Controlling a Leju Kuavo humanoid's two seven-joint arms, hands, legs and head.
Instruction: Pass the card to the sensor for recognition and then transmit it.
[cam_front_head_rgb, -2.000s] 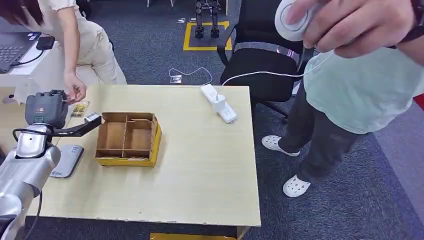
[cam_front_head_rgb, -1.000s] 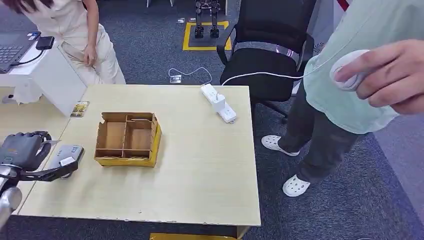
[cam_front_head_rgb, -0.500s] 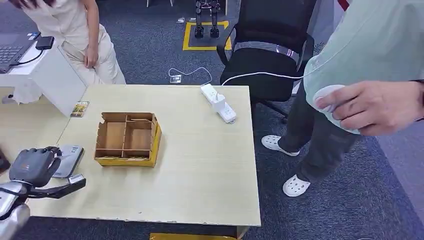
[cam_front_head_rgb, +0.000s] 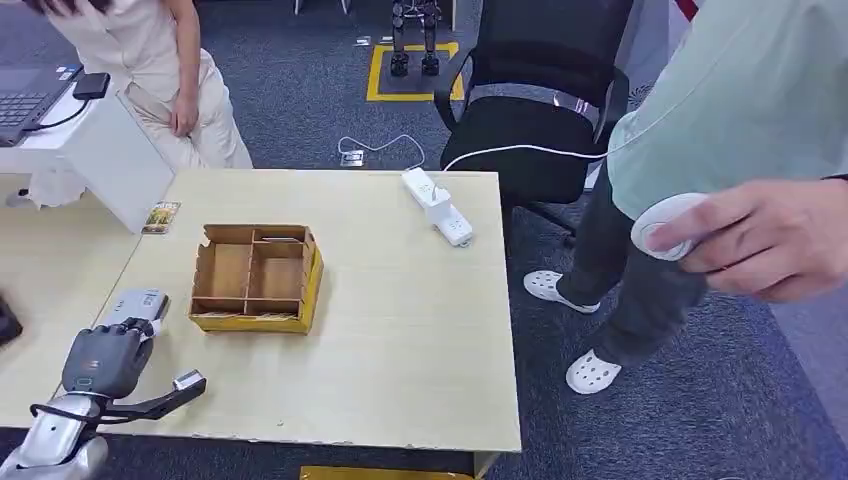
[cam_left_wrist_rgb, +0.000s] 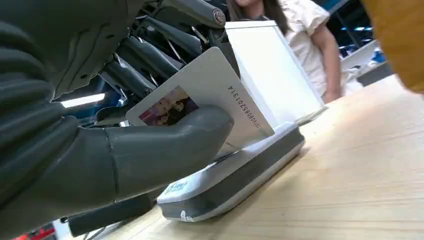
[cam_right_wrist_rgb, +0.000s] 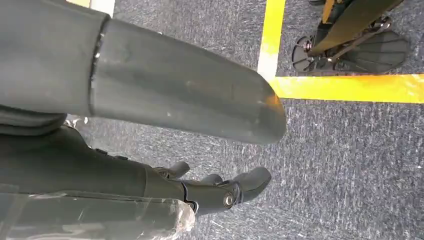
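Observation:
My left hand (cam_front_head_rgb: 105, 360) hangs over the near left part of the table, just in front of the grey card sensor (cam_front_head_rgb: 137, 303). In the left wrist view its thumb (cam_left_wrist_rgb: 165, 145) and fingers pinch a white card (cam_left_wrist_rgb: 215, 95) with a small picture and a printed number. The card is held tilted, close over the top of the sensor (cam_left_wrist_rgb: 240, 172); I cannot tell whether they touch. My right hand (cam_right_wrist_rgb: 175, 100) hangs above the carpet with its fingers (cam_right_wrist_rgb: 225, 192) apart and nothing in it.
A cardboard divider box (cam_front_head_rgb: 255, 278) stands beside the sensor. A second card (cam_front_head_rgb: 160, 217) lies at the table's far left corner and a power strip (cam_front_head_rgb: 437, 205) at its far edge. One person sits far left; another at right holds a white corded device (cam_front_head_rgb: 665, 225).
My left hand, with the card, has come down from beside the box toward the table's near edge, by the sensor. The person at right lowered the white device.

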